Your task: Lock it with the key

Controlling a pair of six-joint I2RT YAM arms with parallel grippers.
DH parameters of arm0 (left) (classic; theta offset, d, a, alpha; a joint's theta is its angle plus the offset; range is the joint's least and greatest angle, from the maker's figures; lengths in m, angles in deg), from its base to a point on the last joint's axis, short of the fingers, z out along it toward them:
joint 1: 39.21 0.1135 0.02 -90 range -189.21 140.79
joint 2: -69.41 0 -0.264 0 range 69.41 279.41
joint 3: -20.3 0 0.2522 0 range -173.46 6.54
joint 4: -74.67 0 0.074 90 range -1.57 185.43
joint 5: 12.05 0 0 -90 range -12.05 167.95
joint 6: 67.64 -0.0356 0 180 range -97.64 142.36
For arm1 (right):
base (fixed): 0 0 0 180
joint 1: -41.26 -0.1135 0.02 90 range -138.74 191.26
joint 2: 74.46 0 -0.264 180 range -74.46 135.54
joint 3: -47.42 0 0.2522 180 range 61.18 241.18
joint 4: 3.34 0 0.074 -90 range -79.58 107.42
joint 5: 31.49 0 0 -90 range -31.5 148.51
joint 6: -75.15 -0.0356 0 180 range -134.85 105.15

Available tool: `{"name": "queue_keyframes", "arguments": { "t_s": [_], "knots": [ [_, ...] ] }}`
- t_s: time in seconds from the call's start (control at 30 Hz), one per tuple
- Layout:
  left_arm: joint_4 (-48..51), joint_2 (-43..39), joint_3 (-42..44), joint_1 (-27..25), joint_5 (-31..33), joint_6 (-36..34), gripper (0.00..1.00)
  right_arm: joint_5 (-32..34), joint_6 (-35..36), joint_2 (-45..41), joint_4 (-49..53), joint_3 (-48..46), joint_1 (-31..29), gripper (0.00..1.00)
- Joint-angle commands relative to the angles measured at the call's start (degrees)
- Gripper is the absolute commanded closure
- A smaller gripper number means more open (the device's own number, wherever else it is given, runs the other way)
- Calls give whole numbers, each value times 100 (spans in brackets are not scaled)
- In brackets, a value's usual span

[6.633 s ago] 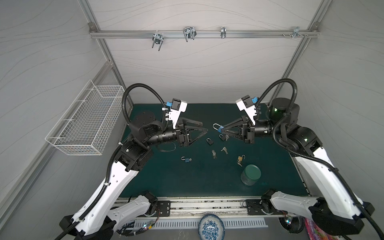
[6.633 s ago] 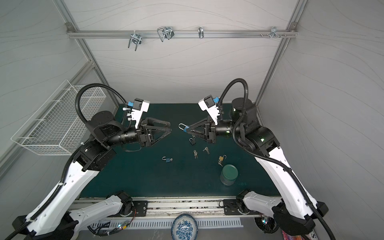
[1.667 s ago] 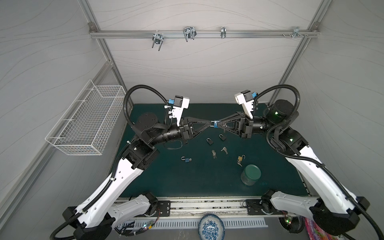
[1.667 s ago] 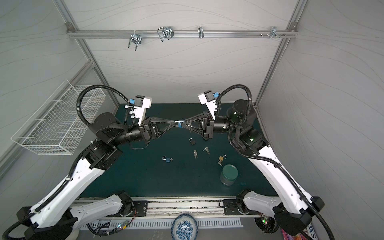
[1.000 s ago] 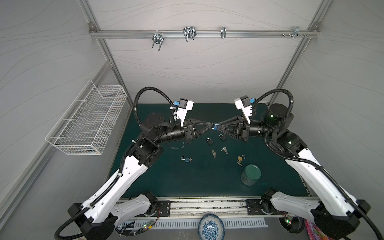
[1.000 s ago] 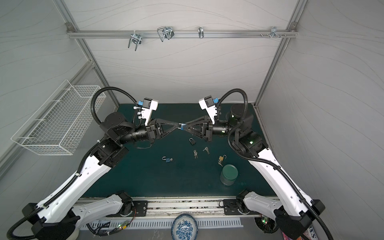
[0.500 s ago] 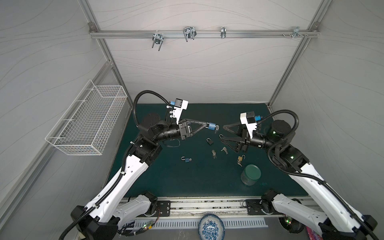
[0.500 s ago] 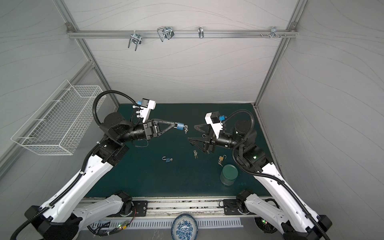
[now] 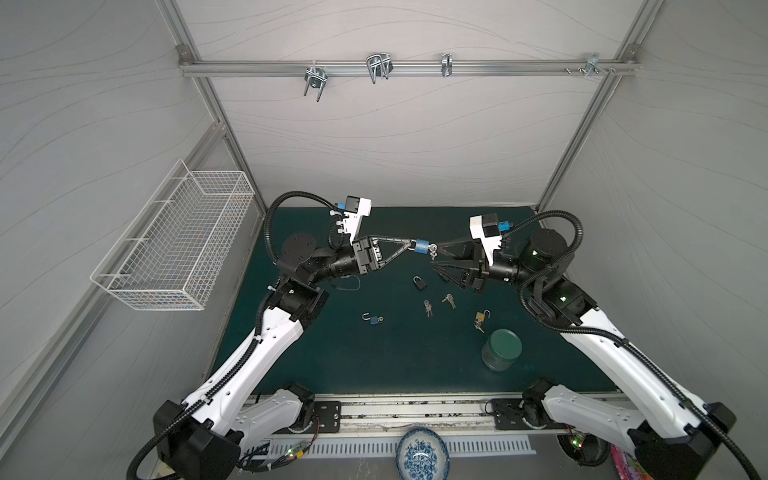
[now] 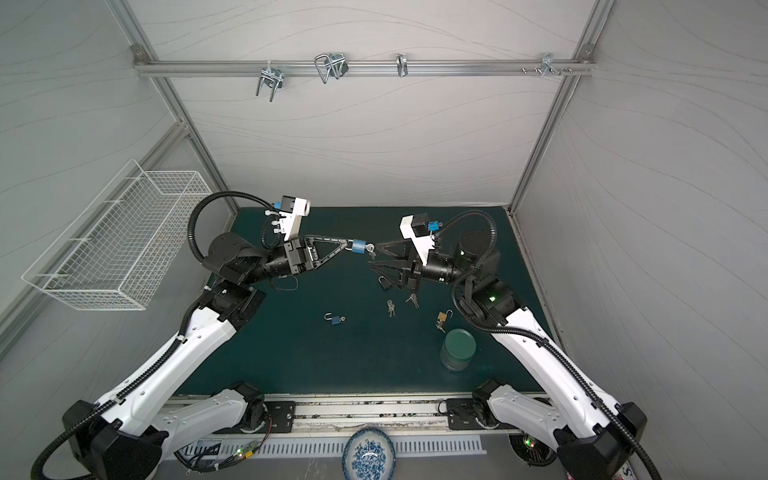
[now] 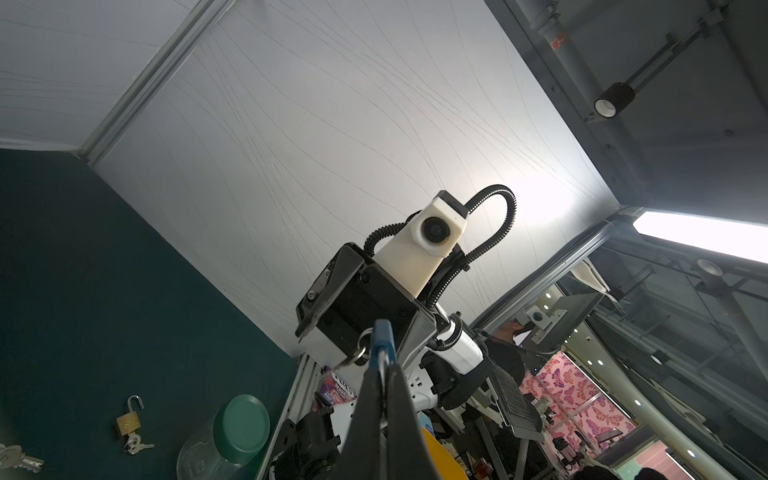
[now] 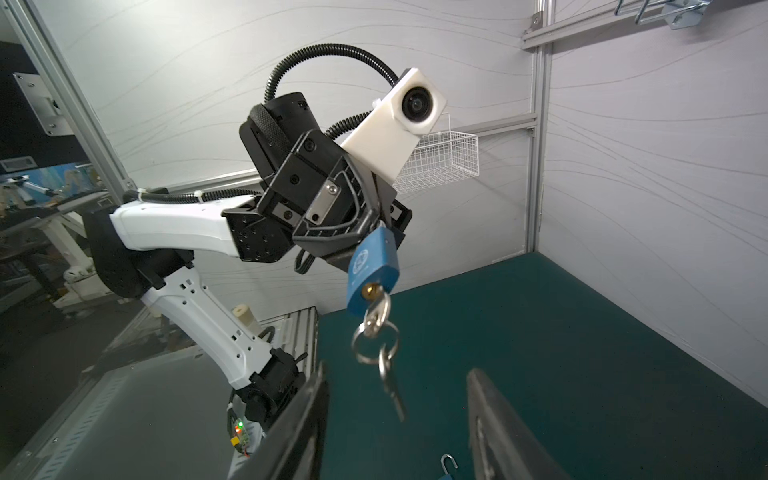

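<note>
Clamping the blue padlock (image 9: 421, 247) aloft over the green mat (image 9: 332, 353), the left gripper (image 9: 412, 248) aims its keyhole end rightward; the key (image 12: 376, 309) sits in it, ring dangling, directly facing the right gripper (image 9: 434, 259), whose jaws stand apart just beside it, the nearer arm.

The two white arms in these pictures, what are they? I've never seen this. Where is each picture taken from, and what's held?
They are two robot arms over a green mat. Two pictures look down from overhead; two are taken from the wrists. The left fingers are shut on a blue padlock with a key in it. The right fingers stand open near it, holding nothing. On the mat lie a black padlock, an open blue lock, a brass padlock, loose keys and a green-lidded jar.
</note>
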Motion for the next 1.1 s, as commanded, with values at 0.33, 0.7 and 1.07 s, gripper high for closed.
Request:
{"name": "queue_keyframes", "arguments": {
  "t_s": [0.33,0.7,1.07],
  "knots": [
    [-639,58,-126,27,-173,240,100,-185,114,44,-90,260,-176,61],
    [-639,42,-163,27,-170,250,100,-51,122,91,-20,278,-215,80],
    [-637,47,-262,80,-164,237,100,167,188,57,180,327,-212,99]
  ]
}}
